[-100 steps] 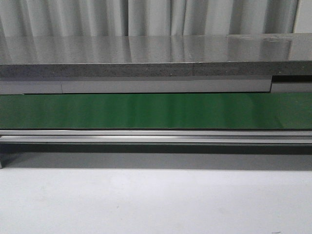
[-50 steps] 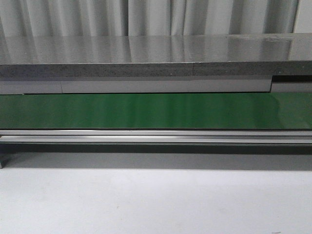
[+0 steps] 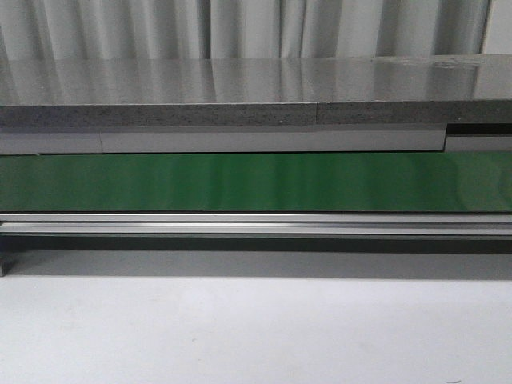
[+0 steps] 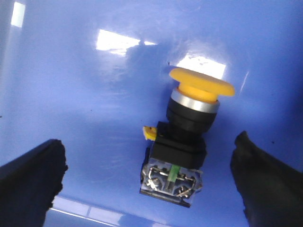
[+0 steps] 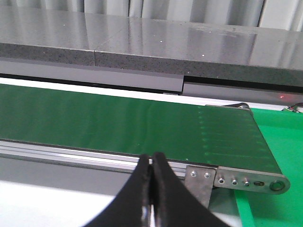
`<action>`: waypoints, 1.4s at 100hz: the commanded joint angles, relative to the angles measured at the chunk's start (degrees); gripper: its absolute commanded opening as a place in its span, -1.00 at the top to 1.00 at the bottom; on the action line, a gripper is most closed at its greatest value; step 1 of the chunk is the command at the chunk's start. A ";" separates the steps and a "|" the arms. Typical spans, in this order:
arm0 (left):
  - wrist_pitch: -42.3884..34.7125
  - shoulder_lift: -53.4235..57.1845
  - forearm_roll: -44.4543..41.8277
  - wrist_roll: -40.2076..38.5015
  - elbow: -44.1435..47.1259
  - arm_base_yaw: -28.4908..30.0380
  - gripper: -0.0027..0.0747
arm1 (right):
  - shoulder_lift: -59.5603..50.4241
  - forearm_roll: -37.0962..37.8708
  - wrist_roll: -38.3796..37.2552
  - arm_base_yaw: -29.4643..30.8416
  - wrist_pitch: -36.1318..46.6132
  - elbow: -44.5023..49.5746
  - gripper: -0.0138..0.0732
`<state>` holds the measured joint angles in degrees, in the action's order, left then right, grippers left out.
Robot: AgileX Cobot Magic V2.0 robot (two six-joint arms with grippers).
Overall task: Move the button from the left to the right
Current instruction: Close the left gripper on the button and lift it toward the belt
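Note:
The button [image 4: 185, 137] lies on its side on a blue surface in the left wrist view: yellow mushroom cap, silver ring, black body, clear contact block with a green mark. My left gripper [image 4: 151, 177] is open, its two black fingers [image 4: 33, 179] wide apart on either side of the button, not touching it. My right gripper [image 5: 152, 163] is shut and empty, its tips in front of the green belt [image 5: 132, 120]. Neither gripper nor the button shows in the front view, which holds the green belt [image 3: 256, 182].
A grey stone-like shelf [image 3: 240, 88] runs behind the belt. An aluminium rail [image 3: 256, 224] lines the belt's near side. The belt's end roller and bracket [image 5: 236, 177] sit at its right end, beside a green tray [image 5: 279, 142]. White tabletop [image 3: 256, 328] lies in front.

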<state>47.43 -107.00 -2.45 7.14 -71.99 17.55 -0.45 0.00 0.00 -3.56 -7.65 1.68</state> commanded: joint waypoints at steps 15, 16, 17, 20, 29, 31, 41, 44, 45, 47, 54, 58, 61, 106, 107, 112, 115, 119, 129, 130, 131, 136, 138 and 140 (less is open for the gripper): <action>-1.68 0.01 0.62 0.02 -1.84 0.12 -0.72 | -1.02 0.70 0.00 0.03 5.05 0.00 0.96; -1.68 -0.15 0.62 0.02 -1.84 0.12 -0.72 | -1.02 0.70 0.00 0.03 5.05 0.00 0.96; -1.68 -0.14 0.62 0.02 -1.84 0.12 -0.72 | -1.02 0.70 0.00 0.03 5.05 0.00 0.96; -1.68 -0.81 0.78 0.02 -1.84 0.12 -0.72 | -1.02 0.70 0.00 0.03 5.05 0.00 0.96; -1.52 -1.78 1.10 0.02 -1.84 0.12 -0.67 | -1.02 0.70 0.00 0.03 5.05 0.00 0.96; -1.52 -1.78 1.10 0.02 -1.84 0.12 -0.64 | -1.02 0.70 0.00 0.03 5.05 0.00 0.96; -1.63 -2.02 1.19 0.02 -1.84 0.00 -0.48 | -1.02 0.70 0.00 0.03 5.05 0.00 0.96; -1.71 -2.02 1.19 0.02 -1.84 0.00 -0.40 | -1.02 0.70 0.00 0.03 5.05 0.00 0.96; -1.71 -2.02 1.19 0.02 -1.84 0.00 -0.38 | -1.02 0.70 0.00 0.03 5.05 0.00 0.96; -1.71 -2.02 1.19 0.02 -1.84 0.00 -0.31 | -1.02 0.70 0.00 0.03 5.05 0.00 0.96; -1.71 -2.02 1.19 0.02 -1.84 0.00 -0.04 | -1.02 0.70 0.00 0.03 5.05 0.00 0.96; -1.61 -2.02 1.19 0.02 -1.84 0.00 0.15 | -1.02 0.70 0.00 0.03 5.05 0.00 0.96; -1.61 -2.02 1.19 0.02 -1.84 0.00 0.28 | -1.02 0.70 0.00 0.03 5.05 0.00 0.96; 2.50 4.83 7.25 1.09 -8.33 -0.34 0.92 | -1.02 0.70 0.00 0.03 5.05 0.00 0.96; 2.47 5.04 7.51 1.29 -8.33 -0.34 0.92 | -1.02 0.70 0.00 0.03 5.05 0.00 0.96; 3.08 6.53 9.84 2.96 -8.59 -0.72 0.92 | -1.02 0.70 0.00 0.03 5.05 0.00 0.96; 3.36 7.28 11.15 4.02 -8.59 -0.84 0.92 | -1.02 0.70 0.00 0.03 5.05 0.00 0.96; 3.66 8.54 13.36 5.17 -8.59 -1.54 0.92 | -1.02 0.70 0.00 0.03 5.05 0.00 0.96; 4.41 10.31 15.46 6.39 -8.59 -3.42 0.92 | -1.02 0.70 0.00 0.03 5.05 0.00 0.96; 4.52 10.46 15.59 6.49 -8.59 -3.60 0.92 | -1.02 0.70 0.00 0.03 5.05 0.00 0.96; 4.52 10.44 15.59 6.62 -8.59 -3.95 0.92 | -1.02 0.70 0.00 0.03 5.05 0.00 0.96; 4.85 10.72 15.59 6.73 -8.59 -5.14 0.92 | -1.02 0.70 0.00 0.03 5.05 0.00 0.96; 4.93 10.72 15.59 6.73 -8.59 -5.77 0.92 | -1.02 0.70 0.00 0.03 5.05 0.00 0.96; 4.91 10.72 15.59 6.73 -8.59 -6.39 0.92 | -1.02 0.70 0.00 0.03 5.05 0.00 0.96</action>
<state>53.09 -99.45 11.19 13.28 -78.78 13.25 -0.45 0.00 0.00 -3.56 -7.65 1.68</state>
